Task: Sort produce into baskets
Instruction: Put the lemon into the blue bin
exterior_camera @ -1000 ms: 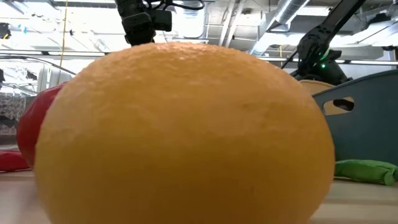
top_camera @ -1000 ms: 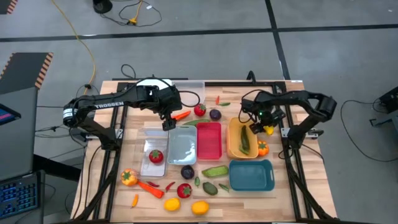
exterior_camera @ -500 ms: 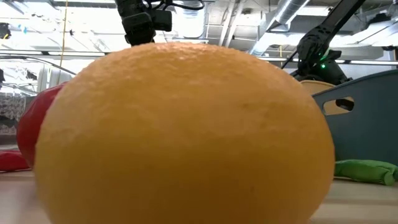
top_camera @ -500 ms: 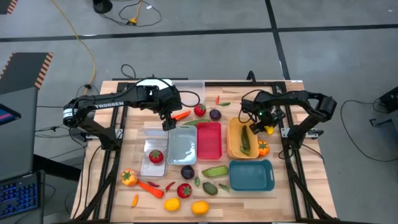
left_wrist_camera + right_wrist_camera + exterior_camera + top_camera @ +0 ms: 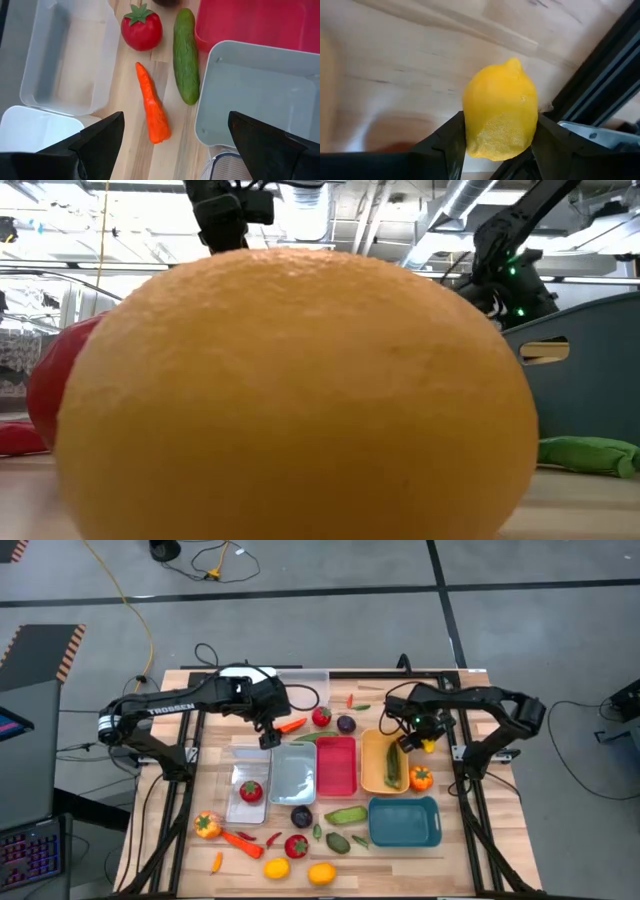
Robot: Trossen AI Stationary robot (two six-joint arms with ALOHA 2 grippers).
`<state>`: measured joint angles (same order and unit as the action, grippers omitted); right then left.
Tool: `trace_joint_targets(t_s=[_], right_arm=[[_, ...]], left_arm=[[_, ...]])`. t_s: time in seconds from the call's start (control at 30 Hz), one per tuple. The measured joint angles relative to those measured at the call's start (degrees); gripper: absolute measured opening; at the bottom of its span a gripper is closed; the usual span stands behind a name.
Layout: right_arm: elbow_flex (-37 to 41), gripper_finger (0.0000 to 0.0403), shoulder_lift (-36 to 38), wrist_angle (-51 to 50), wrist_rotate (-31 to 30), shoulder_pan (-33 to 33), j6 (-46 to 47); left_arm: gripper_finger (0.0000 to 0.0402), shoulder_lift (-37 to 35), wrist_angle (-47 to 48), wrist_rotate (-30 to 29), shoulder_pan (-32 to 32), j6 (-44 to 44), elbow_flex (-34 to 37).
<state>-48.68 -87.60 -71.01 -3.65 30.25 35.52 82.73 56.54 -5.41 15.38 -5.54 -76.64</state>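
Observation:
My right gripper [image 5: 424,740] is shut on a yellow lemon [image 5: 500,116] beside the right wall of the yellow-orange basket [image 5: 372,765], which holds a green cucumber [image 5: 393,768]. My left gripper [image 5: 172,145] hangs open above an orange carrot [image 5: 152,106] that lies flat on the table beside a green cucumber [image 5: 186,55] and a red tomato [image 5: 141,31]. Red [image 5: 336,766], silver-grey [image 5: 293,774], teal [image 5: 404,821] and clear [image 5: 247,790] baskets stand mid-table. More produce lies along the near edge. My right gripper pinches the lemon's lower half [image 5: 495,142] between its two fingers [image 5: 442,147], one on each side. The fingers slant steeply down from above. The lemon's pointed tip [image 5: 514,62] faces away from the gripper, and the fruit looks lifted just clear of the table.
An orange pepper [image 5: 421,778] sits right of the yellow-orange basket. The table's black frame rail [image 5: 600,80] runs close by the lemon. A white basket [image 5: 30,131] and a clear one [image 5: 65,55] stand at the far left. A large orange fruit [image 5: 295,390] fills the low view.
My right gripper has risen a little at the right side of the yellow-orange basket, taking the lemon up with it. My left gripper has kept still.

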Motion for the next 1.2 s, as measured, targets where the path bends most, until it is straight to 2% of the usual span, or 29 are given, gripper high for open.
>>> trace_joint_targets(t_s=[0.37, 0.5, 0.67, 0.87, 1.07, 1.2], right_arm=[[-5.36, 0.0217, 14.73, -6.67, 0.35, -5.77, 6.18], [-6.06, 0.0218, 21.49, -5.47, 0.91, -11.78, 7.85], [-6.06, 0.0218, 26.62, -1.85, 0.93, -22.68, 8.06], [-6.06, 0.0219, 26.63, 6.57, 0.93, -36.77, 8.16], [-6.06, 0.0219, 24.22, 13.74, 0.88, -46.68, 8.16], [-6.06, 0.0219, 22.34, 16.74, 0.86, -51.27, 8.16]], left_arm=[[0.0345, -5.68, 0.15, -0.02, -0.02, 0.02, 0.00], [0.0345, -7.66, 0.19, -0.02, 0.00, 0.22, 0.00], [0.0345, -10.02, 0.34, -0.02, -0.02, 0.25, 0.00], [0.0345, -12.90, 1.55, 0.00, -0.01, 1.20, 0.00], [0.0345, -14.39, 1.02, 0.48, -0.04, 2.27, 0.21], [0.0345, -17.40, -8.15, 3.58, -0.26, 2.35, 7.79]])
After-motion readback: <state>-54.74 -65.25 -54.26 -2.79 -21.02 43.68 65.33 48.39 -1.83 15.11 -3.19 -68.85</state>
